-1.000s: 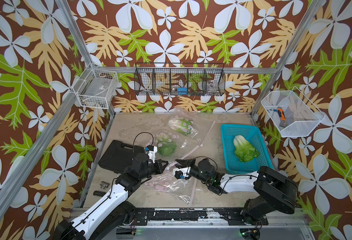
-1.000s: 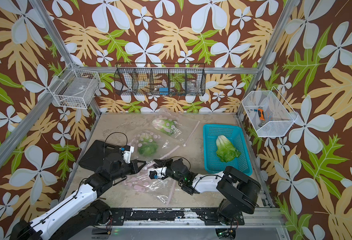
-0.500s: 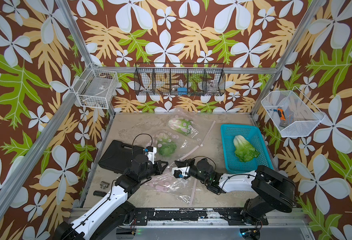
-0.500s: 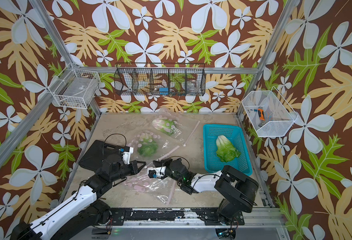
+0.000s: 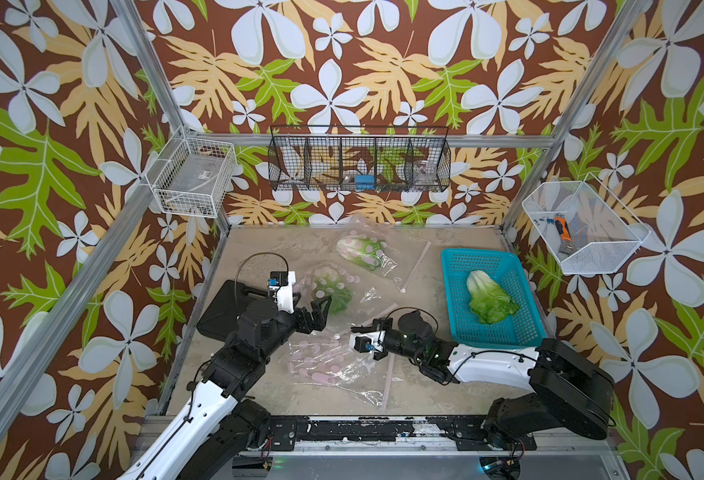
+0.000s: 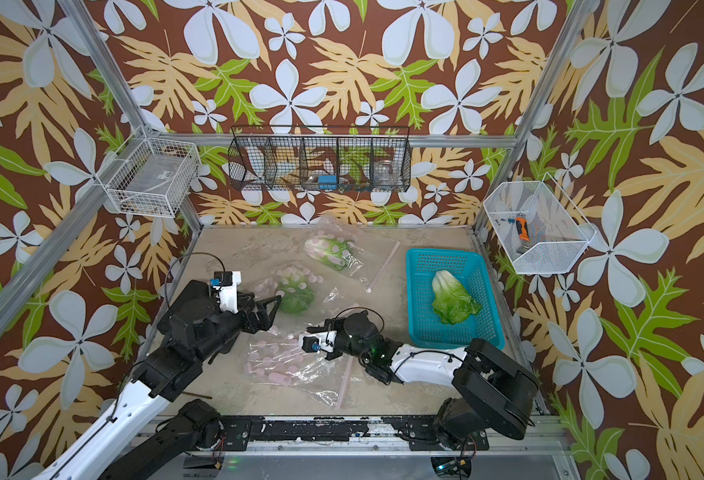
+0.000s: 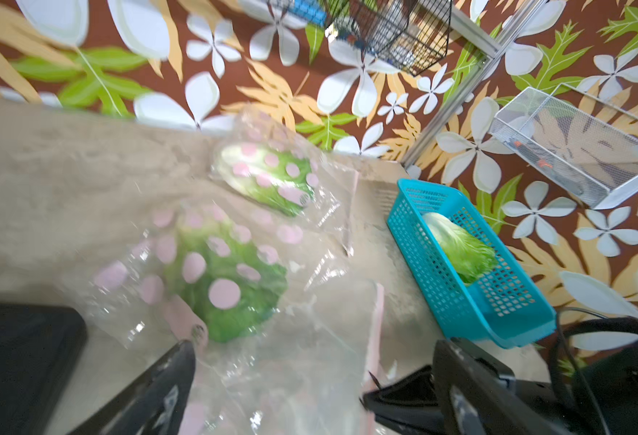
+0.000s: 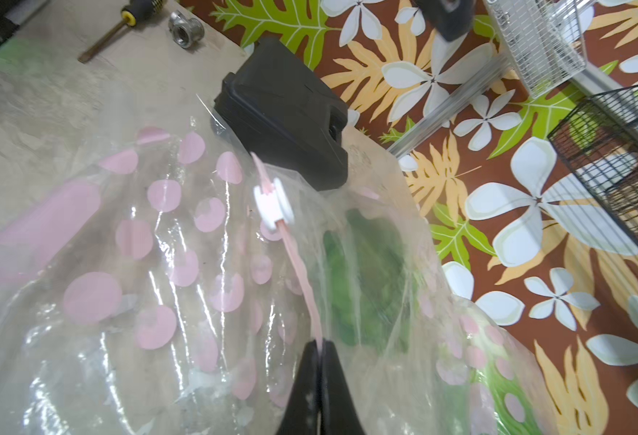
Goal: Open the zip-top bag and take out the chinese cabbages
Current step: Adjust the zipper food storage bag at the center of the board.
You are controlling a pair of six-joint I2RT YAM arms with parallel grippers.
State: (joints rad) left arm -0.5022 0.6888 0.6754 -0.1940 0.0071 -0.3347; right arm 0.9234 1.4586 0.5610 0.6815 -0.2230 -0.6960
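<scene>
Right gripper (image 8: 320, 344) is clamped tight on the pink zip strip (image 8: 302, 275), pinched right at its tips. Slider (image 8: 272, 205) is further along the strip ahead of it; the stretch between looks closed. Left gripper (image 7: 314, 344) has its jaws spread full and holds nothing. Cabbage (image 7: 227, 286) lies just ahead of the left jaws, inside the bag (image 7: 129, 301). Judgement: keep the right pinch firm as an anchor, strip taut. Left should close on the slider only, not the plastic, and pull it along the strip. Further ahead is a second cabbage (image 7: 268, 177), also bagged. Off to the side, a third cabbage (image 7: 460, 244) is loose in the basket (image 7: 441, 293).
</scene>
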